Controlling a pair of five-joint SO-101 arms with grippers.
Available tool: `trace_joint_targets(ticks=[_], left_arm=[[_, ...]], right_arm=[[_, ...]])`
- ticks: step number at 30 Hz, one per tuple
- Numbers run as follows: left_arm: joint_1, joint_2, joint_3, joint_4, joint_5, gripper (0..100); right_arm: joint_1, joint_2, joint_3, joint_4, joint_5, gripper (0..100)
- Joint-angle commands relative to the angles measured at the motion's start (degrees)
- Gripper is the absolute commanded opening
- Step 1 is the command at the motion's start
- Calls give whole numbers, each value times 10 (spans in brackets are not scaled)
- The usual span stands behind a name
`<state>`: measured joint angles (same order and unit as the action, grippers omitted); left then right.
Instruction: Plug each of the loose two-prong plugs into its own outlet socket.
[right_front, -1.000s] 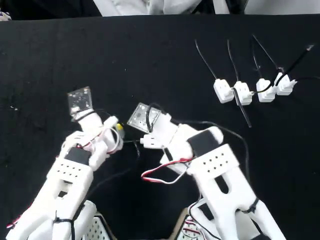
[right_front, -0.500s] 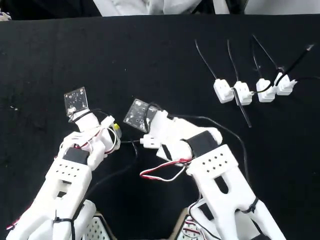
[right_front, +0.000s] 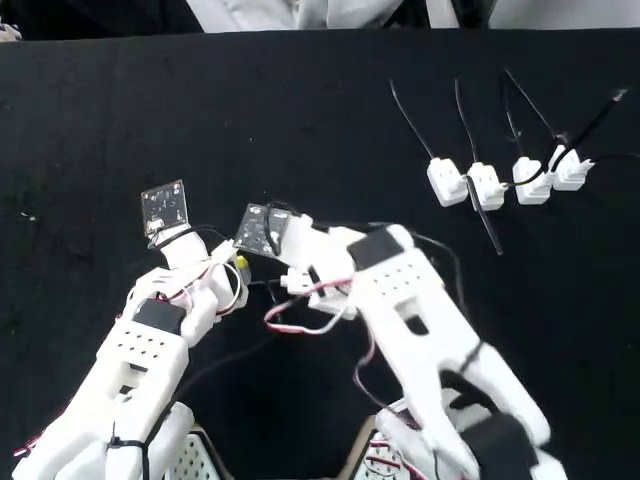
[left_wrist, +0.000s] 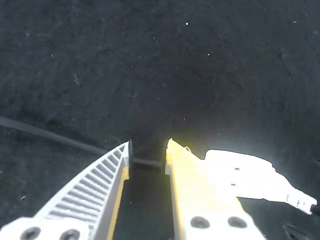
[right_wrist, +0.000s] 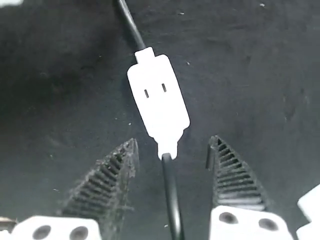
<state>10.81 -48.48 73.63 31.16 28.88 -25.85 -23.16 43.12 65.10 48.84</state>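
Observation:
A white outlet socket (right_wrist: 159, 102) with two slots lies flat on the black table, a black cable (right_wrist: 170, 195) leaving each end. My right gripper (right_wrist: 173, 141) is open just over it, its fingers on either side of the socket's near end and the cable. My left gripper (left_wrist: 148, 145) is open by a narrow gap, and a thin black cable (left_wrist: 50, 132) crosses under its tips. A bright white block (left_wrist: 247, 175) lies beside its yellow finger (left_wrist: 192, 185). Several white plugs (right_front: 487, 185) with black cords lie in a row at the back right.
In the high view the left arm (right_front: 150, 335) and the right arm (right_front: 410, 300) lean close together over the table's left middle. The black tabletop (right_front: 300, 110) runs bare to the far edge. A loose black cord (right_front: 485, 215) lies by the plugs.
The right arm has swung left, bringing its wrist closer to the left arm's. The left wrist has shifted slightly. The plugs at the back right have stayed put.

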Motion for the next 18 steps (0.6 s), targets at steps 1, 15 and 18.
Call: trace_joint_targets(ticks=[1, 15, 18], left_arm=[[7, -12, -6, -9, 0, 130], [7, -12, -7, -9, 0, 130], [6, -12, -7, -9, -1, 130]], right_arm=[[-4, 32, -65, 30, 58, 215], [-2, 95, -112, 61, 120, 7], [11, 95, -124, 57, 118, 10]])
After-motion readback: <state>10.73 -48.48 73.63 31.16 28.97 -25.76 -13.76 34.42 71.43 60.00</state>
